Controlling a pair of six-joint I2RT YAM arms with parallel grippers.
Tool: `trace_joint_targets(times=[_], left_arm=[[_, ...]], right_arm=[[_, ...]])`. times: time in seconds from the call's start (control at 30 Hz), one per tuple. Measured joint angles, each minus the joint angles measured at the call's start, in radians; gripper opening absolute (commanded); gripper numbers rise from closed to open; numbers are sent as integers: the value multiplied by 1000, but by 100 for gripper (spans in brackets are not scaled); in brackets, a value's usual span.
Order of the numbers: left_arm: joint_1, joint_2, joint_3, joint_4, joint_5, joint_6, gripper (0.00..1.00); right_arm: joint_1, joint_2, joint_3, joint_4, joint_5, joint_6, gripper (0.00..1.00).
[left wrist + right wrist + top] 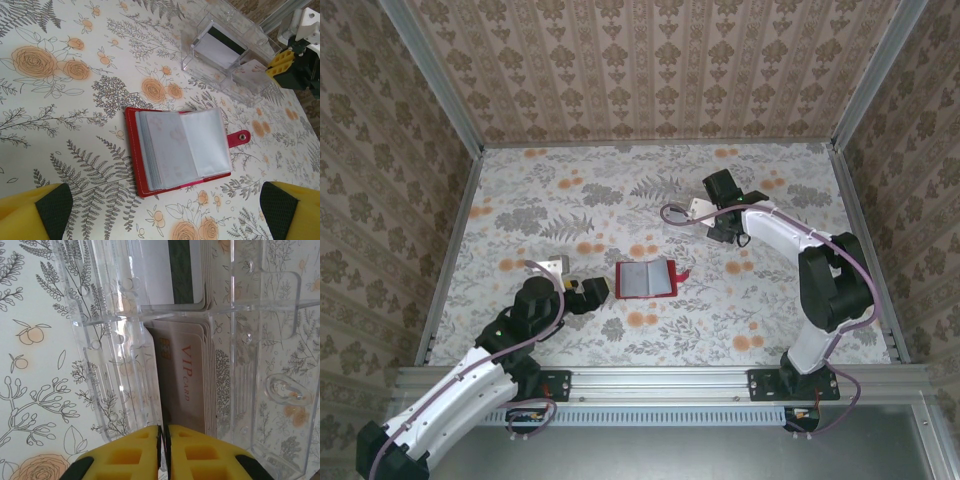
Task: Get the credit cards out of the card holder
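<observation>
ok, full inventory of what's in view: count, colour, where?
card holder: one, red with grey-blue sleeves, lying open mid-table
clear box: one, transparent, two compartments, beyond the holder
VIP cards: a stack, count unclear, pinkish, on edge in one box compartment
striped card: at least one, whitish with a dark stripe, in the other compartment
table cover: one, white with grey ferns and orange flowers
walls: three, beige patterned, around the table
left pincer: one, yellow and black, open, just left of the holder
right pincer: one, yellow and black, fingers nearly together, at the box over the VIP cards
</observation>
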Motion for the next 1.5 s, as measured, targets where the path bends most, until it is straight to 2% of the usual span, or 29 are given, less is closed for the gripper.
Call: trace_joint_targets(times=[0.03,0.17,0.27,0.77,1.0,1.13,1.23,1.37,1.5], left_arm=[[0,0,-1,0,1,0,100],[5,0,-2,0,5,0,100],[7,-1,-3,0,5,0,100],[13,-3,-5,0,13,0,100],[13,-5,-10,-1,13,0,100],[13,-3,-10,0,13,0,100],[13,7,-10,0,13,0,100],[13,45,-10,2,18,0,99],[13,130,-1,16,34,-5,94]], right_arm=[[0,1,0,6,8,0,20],[0,5,0,29,39,8,22],[0,14,0,47,61,18,29],[0,68,18,92,139,41,31],[-1,58,26,92,143,94,38],[0,-13,13,95,133,167,40],[3,-127,-37,101,109,254,40],[14,-298,-131,124,41,397,37],[40,-443,-222,153,-69,582,34]])
